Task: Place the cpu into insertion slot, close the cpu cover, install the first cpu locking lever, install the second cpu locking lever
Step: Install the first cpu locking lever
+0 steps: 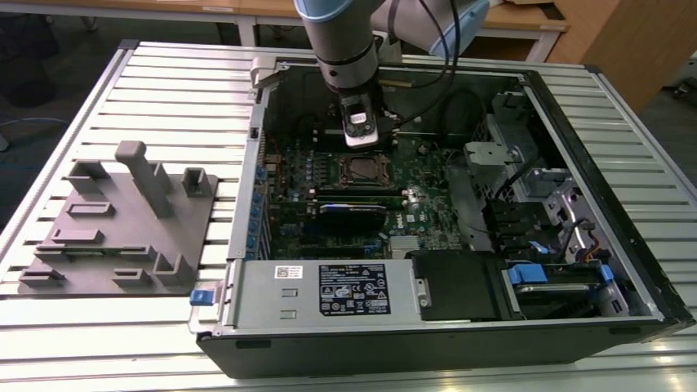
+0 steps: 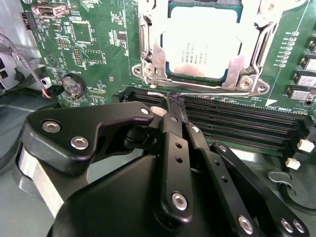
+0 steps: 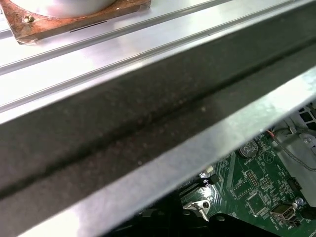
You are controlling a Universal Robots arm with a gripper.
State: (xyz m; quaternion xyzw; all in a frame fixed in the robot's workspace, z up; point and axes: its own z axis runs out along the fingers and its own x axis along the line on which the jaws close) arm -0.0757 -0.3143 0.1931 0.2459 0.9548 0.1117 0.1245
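Observation:
The cpu (image 2: 205,42) lies flat in the insertion slot (image 1: 365,170) on the green motherboard (image 2: 94,44), its silver-grey top showing. The cpu cover (image 2: 157,55), a silvery frame, lies down around it. A thin wire locking lever (image 2: 217,92) runs along the socket edge nearest the memory slots. My gripper (image 2: 174,101) is shut, its black fingertips together and touching this lever near one end. In the exterior view the gripper (image 1: 364,145) hangs inside the open computer case, just behind the socket.
Black memory slots (image 2: 237,123) lie right beside the fingertips. A coin battery (image 2: 72,85) sits on the board. The case wall (image 3: 148,123) runs close by the arm. A grey fixture plate (image 1: 120,220) stands on the table at the exterior view's left.

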